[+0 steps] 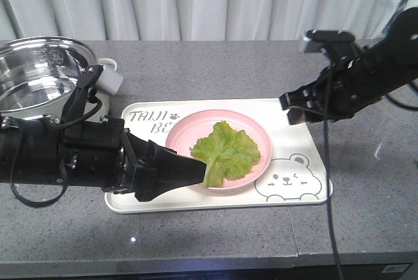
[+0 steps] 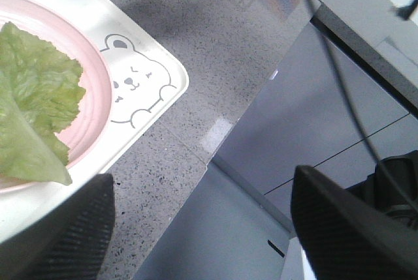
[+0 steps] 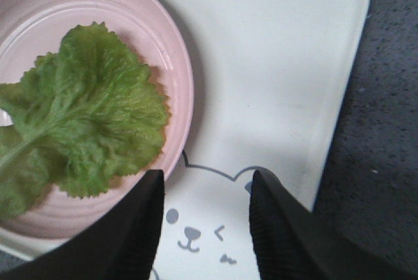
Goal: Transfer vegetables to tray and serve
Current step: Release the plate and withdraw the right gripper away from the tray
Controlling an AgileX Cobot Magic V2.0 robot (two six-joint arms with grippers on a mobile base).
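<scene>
Lettuce leaf [image 1: 228, 153] lay flat on the round pink plate [image 1: 196, 123], its ruffled green blade spread across the middle and its pale stem end pointing toward the near left rim. The plate stood on the cream tray [image 1: 304, 143], between the grey lettering [image 1: 150, 118] at the far left corner and the winking bear drawing [image 1: 290, 179] at the near right corner. The tray rested on the grey speckled worktop [image 1: 228, 64].

The left gripper [image 1: 199, 174] reached in high over the near left part of the tray, its tip only lining up with the stem end of the leaf in the front view. In the left wrist view its two black fingers [image 2: 78, 228] stood wide apart with only worktop and floor between them; the leaf lay off to one side of the jaws, not inside them. Neither finger touched the stem.

The right gripper [image 1: 297, 107] hung above the far right edge of the tray, clear of the plate. Its wrist view showed its fingers [image 3: 140, 221] parted over the bear drawing, the jaws holding nothing, the leaf near but apart.

A steel pot [image 1: 39, 71] and a white cup [image 1: 111, 79] stood at the far left of the worktop.
</scene>
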